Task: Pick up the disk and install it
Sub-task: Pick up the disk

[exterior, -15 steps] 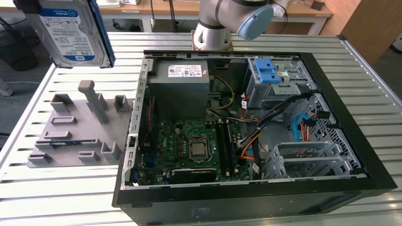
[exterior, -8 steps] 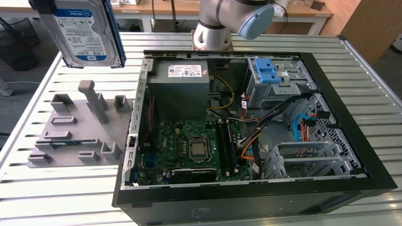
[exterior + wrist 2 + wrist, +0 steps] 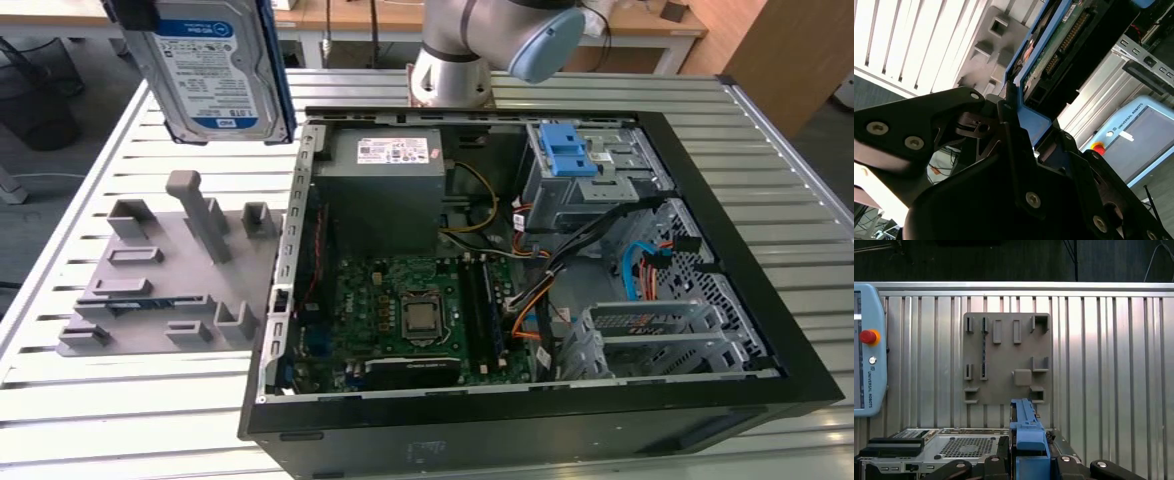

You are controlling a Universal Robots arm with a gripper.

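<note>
Claw (image 3: 1030,460) clenched on disk (image 3: 220,70), hanging high above the grey jig (image 3: 147,290); best carried steady, no swinging.

Bright, even light; soft shadows

Slatted table (image 3: 120,400): fixture plate (image 3: 147,285), computer case (image 3: 534,425)

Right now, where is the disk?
In the exterior view the disk hangs upper left, above the grey fixture plate and left of the open computer case; the first wrist view shows it clamped in the gripper.
</note>
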